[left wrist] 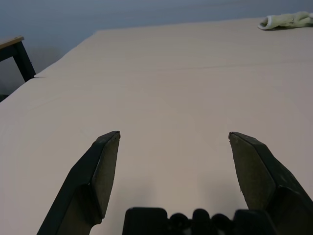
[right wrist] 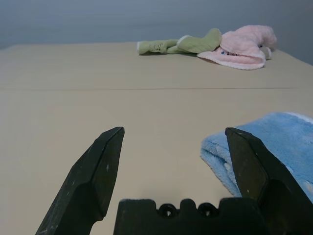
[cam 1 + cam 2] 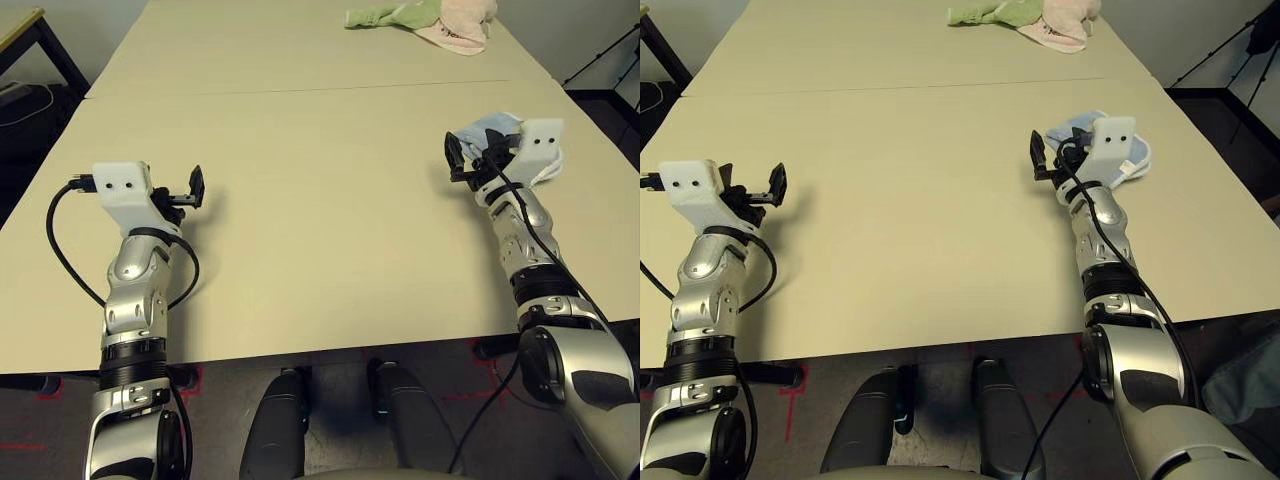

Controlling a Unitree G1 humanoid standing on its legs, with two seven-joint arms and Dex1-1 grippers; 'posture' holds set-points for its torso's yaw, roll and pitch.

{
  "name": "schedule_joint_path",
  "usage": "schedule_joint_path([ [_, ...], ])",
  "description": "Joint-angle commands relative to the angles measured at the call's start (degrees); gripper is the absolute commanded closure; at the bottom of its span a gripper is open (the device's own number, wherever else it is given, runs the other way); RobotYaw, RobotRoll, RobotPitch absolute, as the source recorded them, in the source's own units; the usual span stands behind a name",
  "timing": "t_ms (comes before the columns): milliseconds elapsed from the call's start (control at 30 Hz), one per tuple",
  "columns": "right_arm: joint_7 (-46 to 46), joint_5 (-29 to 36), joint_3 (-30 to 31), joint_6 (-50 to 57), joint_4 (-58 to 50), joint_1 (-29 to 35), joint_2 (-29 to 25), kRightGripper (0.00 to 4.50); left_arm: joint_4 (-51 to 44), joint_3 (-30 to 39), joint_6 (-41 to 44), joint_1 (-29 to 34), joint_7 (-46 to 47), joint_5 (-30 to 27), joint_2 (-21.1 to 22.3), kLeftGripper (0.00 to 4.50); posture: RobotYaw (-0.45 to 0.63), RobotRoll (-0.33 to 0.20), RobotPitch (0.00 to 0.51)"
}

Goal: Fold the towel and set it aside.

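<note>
Right wrist view showed the right end effector (image 2: 173, 142) spread open and empty, with the folded towel (image 2: 274, 147) lying on the tabletop (image 2: 73, 103) just beside one of its fingers. The green cloth (image 2: 176, 45) and pink cloth (image 2: 242, 46) lay well beyond it. The left end effector (image 1: 173, 142) hung open over bare tabletop.

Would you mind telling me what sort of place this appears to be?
Probably a lab or test room: a plain beige table with only washcloths on it, the blue towel, a green cloth and a pink cloth, and a dark tripod-like stand by the wall.
</note>
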Motion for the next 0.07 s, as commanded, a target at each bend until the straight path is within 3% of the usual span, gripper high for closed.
schedule_joint_path([
  [33,-0.6,0.1,-0.1,0.5,-1.0,0.9,0.1,0.03,1.1,-0.1,0.9,-0.3,-0.5,-0.5,0.3,0.0,0.0,0.0,0.158],
  [67,-1.0,0.0,-0.2,0.4,-1.0,1.0,0.2,0.03,1.2,-0.1,0.9,-0.5,-0.5,-0.5,0.3,0.0,0.0,0.0,0.156],
])
